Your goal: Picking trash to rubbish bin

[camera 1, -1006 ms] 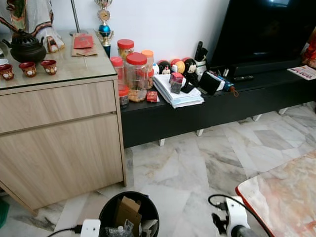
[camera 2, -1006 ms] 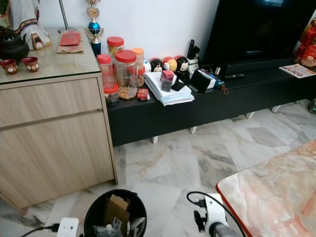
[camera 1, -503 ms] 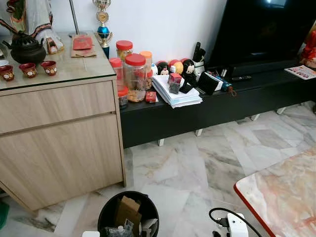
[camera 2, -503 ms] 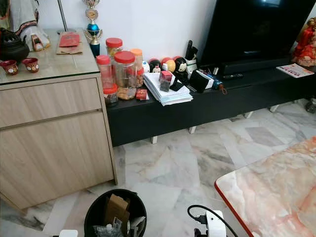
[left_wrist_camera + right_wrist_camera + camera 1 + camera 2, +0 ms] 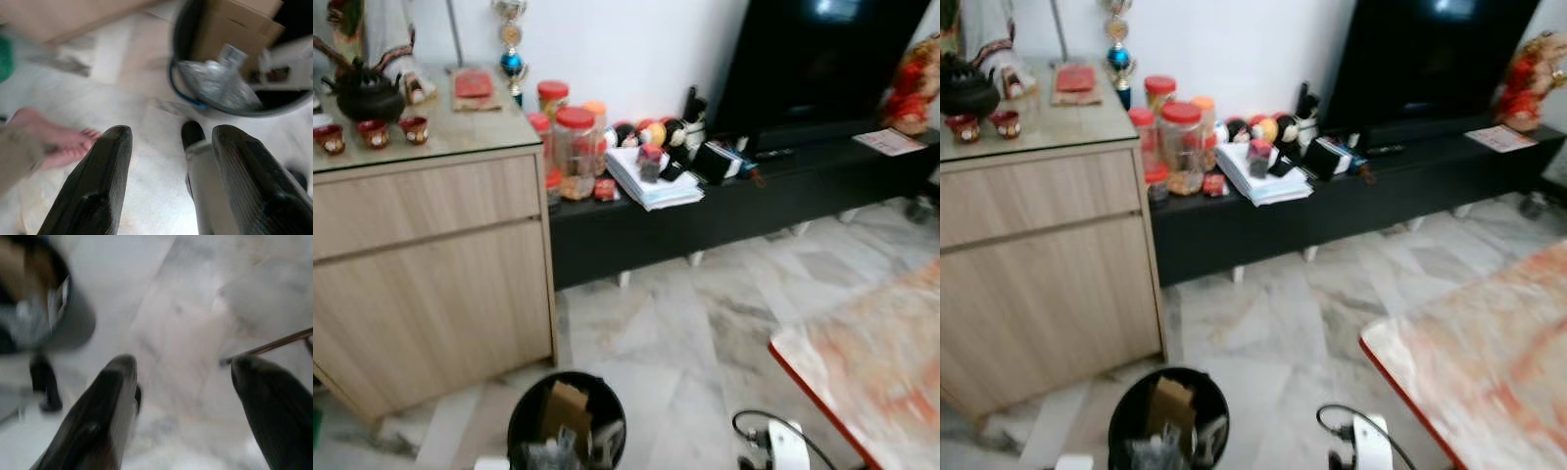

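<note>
Ahead, open marble floor [image 5: 675, 333] runs between the wooden cabinet [image 5: 431, 274], the black TV bench [image 5: 744, 201] and the red-edged marble worktop [image 5: 871, 372] at the right; the black rubbish bin [image 5: 566, 429] stands on the floor just before the robot, cardboard and crumpled plastic inside it; both head views are blurred; the left tool [image 5: 168, 181] hangs spread and empty beside the bin; a person's bare foot [image 5: 54, 139] lies near; the right tool [image 5: 183, 411] hangs spread wide, empty, above the floor.
</note>
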You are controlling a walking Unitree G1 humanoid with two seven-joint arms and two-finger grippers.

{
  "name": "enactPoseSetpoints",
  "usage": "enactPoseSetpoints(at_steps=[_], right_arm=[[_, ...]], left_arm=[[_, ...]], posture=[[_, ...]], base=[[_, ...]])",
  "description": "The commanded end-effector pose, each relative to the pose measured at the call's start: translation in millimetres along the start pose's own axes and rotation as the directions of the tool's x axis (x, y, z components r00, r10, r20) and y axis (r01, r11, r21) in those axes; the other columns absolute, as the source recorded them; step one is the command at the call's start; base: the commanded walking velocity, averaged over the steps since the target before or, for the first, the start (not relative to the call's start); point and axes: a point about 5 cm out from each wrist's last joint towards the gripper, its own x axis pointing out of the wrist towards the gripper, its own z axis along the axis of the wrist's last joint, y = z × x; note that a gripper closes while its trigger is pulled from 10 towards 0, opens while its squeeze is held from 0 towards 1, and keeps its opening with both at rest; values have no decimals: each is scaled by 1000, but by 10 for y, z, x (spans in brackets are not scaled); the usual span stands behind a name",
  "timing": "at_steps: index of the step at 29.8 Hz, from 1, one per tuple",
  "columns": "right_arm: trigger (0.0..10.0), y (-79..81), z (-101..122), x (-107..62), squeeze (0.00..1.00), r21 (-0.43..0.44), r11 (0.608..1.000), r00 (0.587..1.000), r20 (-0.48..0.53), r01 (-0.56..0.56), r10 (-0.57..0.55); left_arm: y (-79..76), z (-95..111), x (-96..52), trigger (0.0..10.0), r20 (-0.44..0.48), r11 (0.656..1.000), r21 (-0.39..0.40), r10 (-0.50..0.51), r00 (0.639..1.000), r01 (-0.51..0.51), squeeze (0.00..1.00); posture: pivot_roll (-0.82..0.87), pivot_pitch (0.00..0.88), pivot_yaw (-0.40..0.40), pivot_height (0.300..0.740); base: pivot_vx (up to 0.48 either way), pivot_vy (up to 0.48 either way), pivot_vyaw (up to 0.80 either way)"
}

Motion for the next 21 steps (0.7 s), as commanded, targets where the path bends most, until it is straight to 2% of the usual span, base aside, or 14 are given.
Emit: enactPoseSetpoints(at_steps=[1, 21], right_arm=[[10000, -15, 61, 5, 0, 7, 1000, 1000, 24, 4, -4], [10000, -39, -16, -12, 0, 32, 999, 1000, 10, 12, -12]], left_arm=[[-39, -181, -67, 10000, -61, 1000, 6, -15, 998, 16, 0], [-76, -175, -72, 10000, -54, 1000, 4, -26, 998, 26, 0]], posture=[[3, 11, -83, 740], [-1, 34, -87, 740]], base=[[-281, 0, 0], [-282, 0, 0]])
